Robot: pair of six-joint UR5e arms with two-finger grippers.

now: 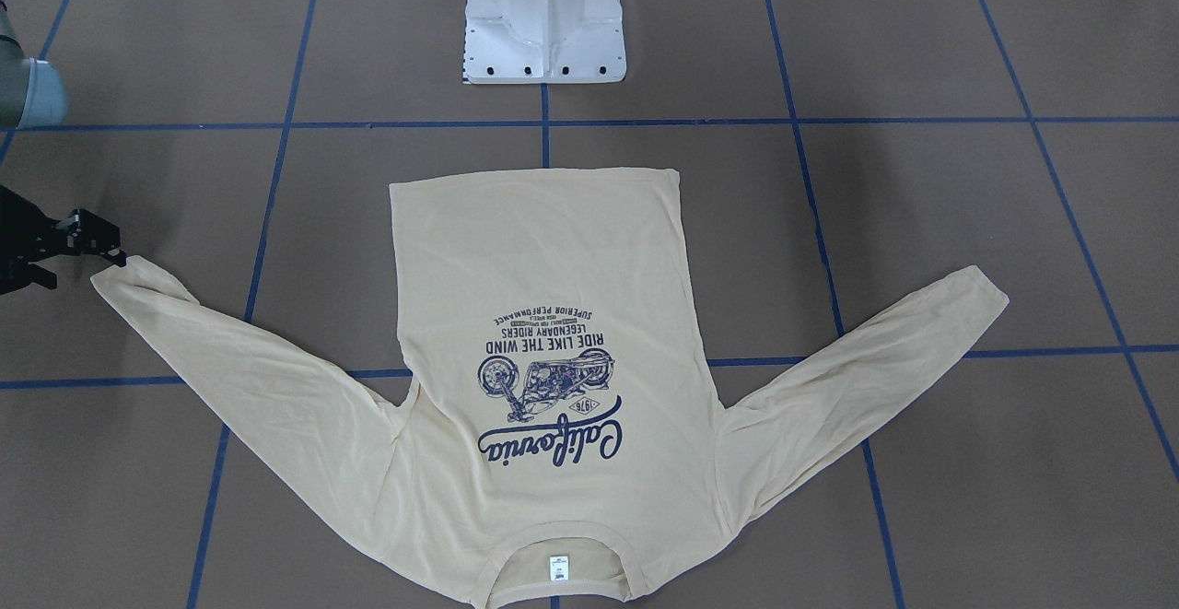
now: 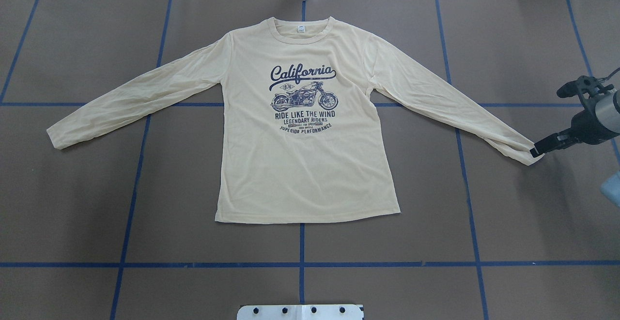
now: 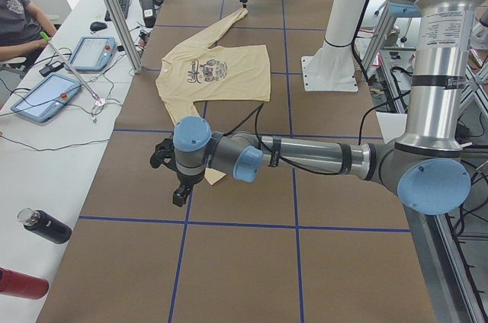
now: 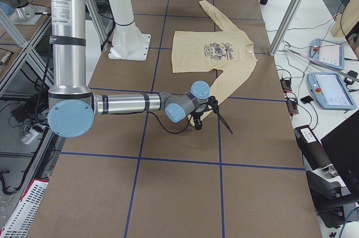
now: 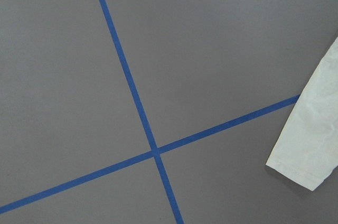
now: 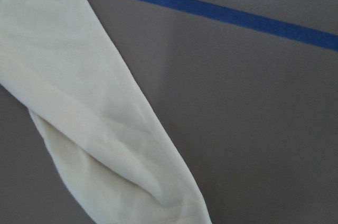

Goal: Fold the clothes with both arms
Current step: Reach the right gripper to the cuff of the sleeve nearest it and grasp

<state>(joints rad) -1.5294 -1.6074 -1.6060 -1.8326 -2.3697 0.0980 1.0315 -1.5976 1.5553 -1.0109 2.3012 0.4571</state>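
Shirt: pale cream-yellow long-sleeved shirt (image 2: 310, 175), lying flat and print-up in the middle of the table (image 2: 87, 213). The neck is on the far side from me and the hem is toward my pedestal (image 1: 543, 29). Both sleeves are spread wide and slant back toward me.
Print: navy print (image 2: 302, 98) on the chest shows a motorcycle under the script word "California", with "1976" on a small badge.
Words under motorcycle: "RIDE LIKE THE WIND", "LEGENDARY RIDERS", then "SUPERIOR PERFORMANCE" on a curve. Two tiny lines among them are too small to read.
Label: small white label (image 2: 301, 28) inside the neck. Its writing is too small to read.
Right gripper: my right gripper (image 2: 538, 149) is low at the table, its black tip touching the right cuff (image 2: 522, 149). I cannot tell whether the jaws are parted or pinched on the cloth. My right wrist camera sees only the creased sleeve, close up.
Left gripper: my left gripper (image 3: 180, 195) hangs over the table near the left cuff (image 5: 303, 155). That cuff lies flat at the edge of my left wrist camera's view. The gripper shows from the side only, so I cannot tell whether it is open or closed.
Table: brown, marked into large squares by blue tape (image 2: 193, 264).
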